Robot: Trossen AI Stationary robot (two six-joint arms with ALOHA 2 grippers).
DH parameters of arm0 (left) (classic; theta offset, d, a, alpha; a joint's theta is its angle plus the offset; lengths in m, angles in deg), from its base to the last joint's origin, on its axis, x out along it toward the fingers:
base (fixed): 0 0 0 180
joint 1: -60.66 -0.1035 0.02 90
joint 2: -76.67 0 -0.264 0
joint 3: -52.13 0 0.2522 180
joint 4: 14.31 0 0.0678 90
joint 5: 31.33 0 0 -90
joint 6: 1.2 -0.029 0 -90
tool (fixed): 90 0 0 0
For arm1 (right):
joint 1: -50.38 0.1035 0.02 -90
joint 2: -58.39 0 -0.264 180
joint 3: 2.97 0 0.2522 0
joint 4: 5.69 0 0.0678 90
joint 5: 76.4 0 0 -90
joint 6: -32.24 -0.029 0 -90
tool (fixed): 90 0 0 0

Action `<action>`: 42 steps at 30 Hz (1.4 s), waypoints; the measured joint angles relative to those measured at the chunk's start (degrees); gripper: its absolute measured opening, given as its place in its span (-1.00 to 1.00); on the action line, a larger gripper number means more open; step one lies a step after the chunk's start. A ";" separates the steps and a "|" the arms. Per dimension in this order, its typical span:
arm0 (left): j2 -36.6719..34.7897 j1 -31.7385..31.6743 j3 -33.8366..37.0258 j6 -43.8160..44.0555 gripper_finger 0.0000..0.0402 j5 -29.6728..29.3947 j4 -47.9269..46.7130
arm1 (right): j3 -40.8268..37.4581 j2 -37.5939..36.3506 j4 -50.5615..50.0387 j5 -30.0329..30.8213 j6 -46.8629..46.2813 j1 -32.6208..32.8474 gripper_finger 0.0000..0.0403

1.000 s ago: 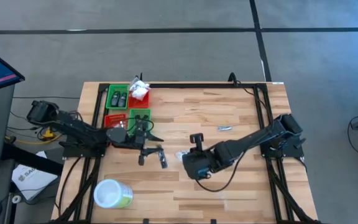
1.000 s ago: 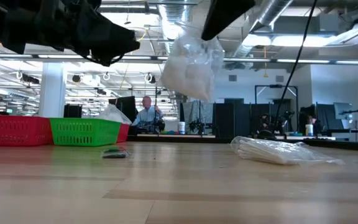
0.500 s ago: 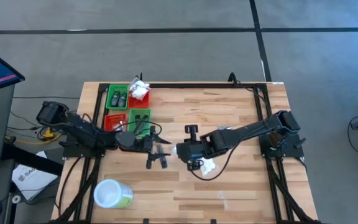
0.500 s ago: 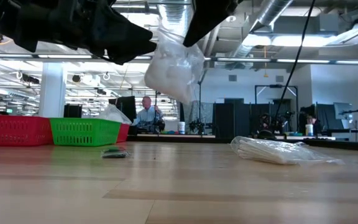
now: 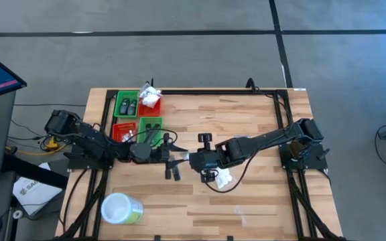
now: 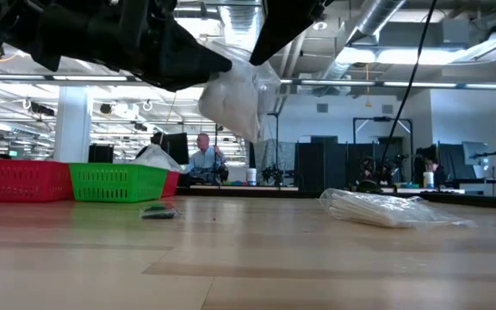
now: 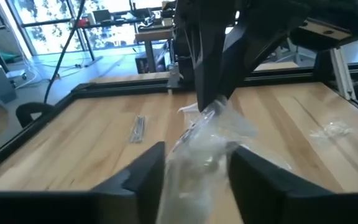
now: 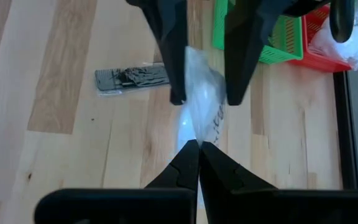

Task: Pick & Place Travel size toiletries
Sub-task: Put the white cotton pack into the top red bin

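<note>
A white crinkly plastic-wrapped packet [image 6: 235,99] hangs above the table's middle, and my right gripper [image 8: 199,144] is shut on its top. My left gripper [image 7: 197,148] reaches in level from the table's left. Its two fingers [image 8: 178,74] stand apart, one on each side of the packet [image 7: 207,152]. A second clear packet [image 6: 386,209] lies flat on the wood. A dark grey packet [image 8: 132,76] lies below the grippers. Slim silver tubes [image 7: 138,127] lie farther toward the right. My right gripper pinches the packet's gathered top edge [image 8: 196,127] between its two fingertips, slanting down from the table's right. The packet hangs below the fingers, clear of the table. My left gripper's fingers flank the packet's bulging sides [image 7: 185,155]; whether they touch it I cannot tell.
Small green bins [image 5: 127,106] and red bins [image 5: 122,130] stand at the far left; one red bin [image 5: 151,100] holds white packets. A big white-lidded green tub [image 5: 120,209] lies at the near left. A person sits in the room behind [image 6: 203,159].
My right gripper has carried the hanging packet toward the table's left. My left gripper has moved toward the table's right, to meet it. Its fingers now stand on either side of the packet, which stays clear of the table.
</note>
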State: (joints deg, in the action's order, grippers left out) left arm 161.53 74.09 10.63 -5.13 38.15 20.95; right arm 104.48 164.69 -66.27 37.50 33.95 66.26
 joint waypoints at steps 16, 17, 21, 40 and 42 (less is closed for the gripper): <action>-0.48 0.04 -0.03 -0.14 -0.99 0.29 0.77 | 0.00 0.02 0.13 -0.09 -0.23 -0.26 -0.93; -0.48 0.04 -0.01 -0.14 -1.00 0.27 0.76 | 0.00 0.02 0.13 -0.05 -0.18 -0.26 -0.90; -0.48 0.04 0.12 -0.03 -1.00 -2.35 0.03 | -0.02 -1.14 -0.76 0.07 -0.32 -0.40 -0.73; -22.14 -10.14 9.10 0.20 -1.00 -22.96 -4.56 | -5.90 -4.78 -1.66 1.70 -7.67 0.91 -0.49; -24.71 -12.80 10.91 0.97 -1.00 -22.91 -4.50 | -7.46 -4.76 -0.31 1.70 -7.78 1.34 -0.49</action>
State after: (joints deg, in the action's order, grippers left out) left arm 136.82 61.28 21.53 -4.17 15.24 16.46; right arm 97.02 159.93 -66.58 39.20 26.17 67.60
